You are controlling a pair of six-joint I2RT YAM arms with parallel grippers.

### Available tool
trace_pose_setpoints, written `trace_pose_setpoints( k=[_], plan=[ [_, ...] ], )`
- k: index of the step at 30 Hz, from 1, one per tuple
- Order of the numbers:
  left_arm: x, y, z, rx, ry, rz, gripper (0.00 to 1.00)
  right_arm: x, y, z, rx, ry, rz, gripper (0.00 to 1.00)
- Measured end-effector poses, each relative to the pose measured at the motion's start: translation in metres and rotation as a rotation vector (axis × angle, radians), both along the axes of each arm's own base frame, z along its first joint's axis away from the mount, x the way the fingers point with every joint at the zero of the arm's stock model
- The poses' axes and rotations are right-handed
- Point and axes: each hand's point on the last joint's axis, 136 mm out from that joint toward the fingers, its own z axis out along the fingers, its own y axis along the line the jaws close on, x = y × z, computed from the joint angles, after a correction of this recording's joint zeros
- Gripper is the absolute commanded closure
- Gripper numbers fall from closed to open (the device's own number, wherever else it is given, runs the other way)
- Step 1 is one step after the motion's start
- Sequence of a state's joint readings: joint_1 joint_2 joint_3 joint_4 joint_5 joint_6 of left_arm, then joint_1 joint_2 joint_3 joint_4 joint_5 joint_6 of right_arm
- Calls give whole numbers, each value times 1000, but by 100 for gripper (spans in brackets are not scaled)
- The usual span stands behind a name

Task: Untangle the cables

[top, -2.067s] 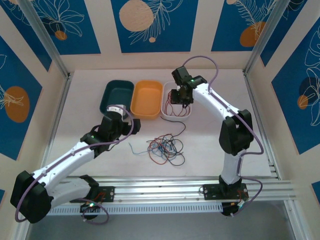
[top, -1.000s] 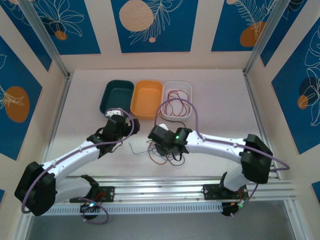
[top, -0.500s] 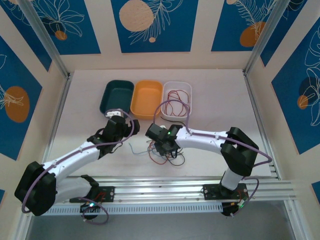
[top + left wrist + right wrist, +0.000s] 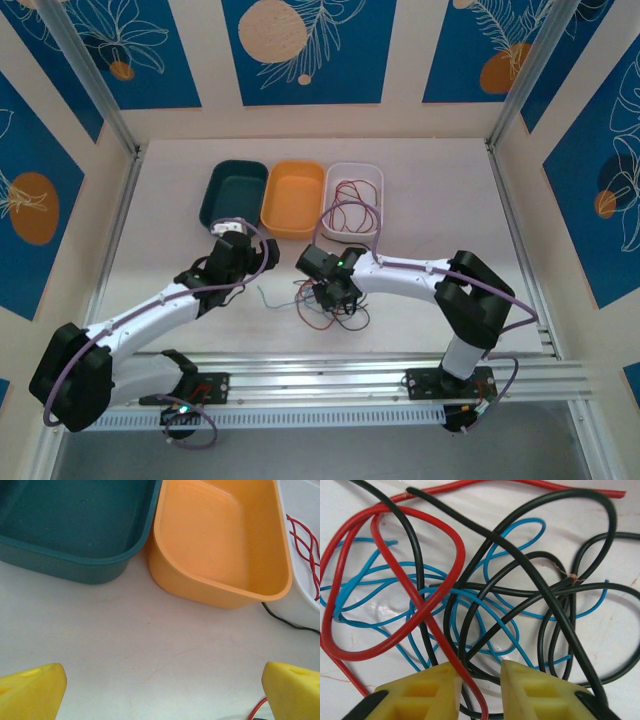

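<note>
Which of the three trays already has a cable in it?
The white plastic tray, rightmost: red wire loops lie inside. The teal tray and orange tray hold nothing.

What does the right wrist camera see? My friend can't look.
A messy tangle of red, black and blue cables lies on the white table. The right claw sits at the bottom, its yellow fingers slightly apart, a red strand between them.

Three shallow bins stand in a row toward the far side of the pale counter (image 4: 440, 210): a teal bin (image 4: 235, 190) on the left, an orange bin (image 4: 293, 196) in the middle, and a white bin (image 4: 355, 166) on the right. Their rims sit just beside one another. Cream walls with blue wall panels (image 4: 330, 60), drawn with leaves and orange discs, close in the space. A grooved aluminium rail (image 4: 330, 372) runs along the near edge.
</note>
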State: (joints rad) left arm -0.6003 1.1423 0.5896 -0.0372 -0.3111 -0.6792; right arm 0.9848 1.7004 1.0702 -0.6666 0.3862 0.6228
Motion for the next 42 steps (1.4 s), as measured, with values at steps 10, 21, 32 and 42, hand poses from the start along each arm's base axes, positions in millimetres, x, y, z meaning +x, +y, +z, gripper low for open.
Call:
trace_pose_setpoints(
  k=[10,21,32,42],
  plan=[
    [0,0,-2,3,5,0,0,-2,3,1,21,12,1,99],
    [0,0,-2,9,4,-4,0,-4,10,55,108,-56,40,100],
    [-1,-3,-3,17,7,-34,0,4,6,139,284,-210,32,100],
    [-1,-5,-10,25,26,-43,0,25,-19,221,567,-381,-54,100]
  ],
)
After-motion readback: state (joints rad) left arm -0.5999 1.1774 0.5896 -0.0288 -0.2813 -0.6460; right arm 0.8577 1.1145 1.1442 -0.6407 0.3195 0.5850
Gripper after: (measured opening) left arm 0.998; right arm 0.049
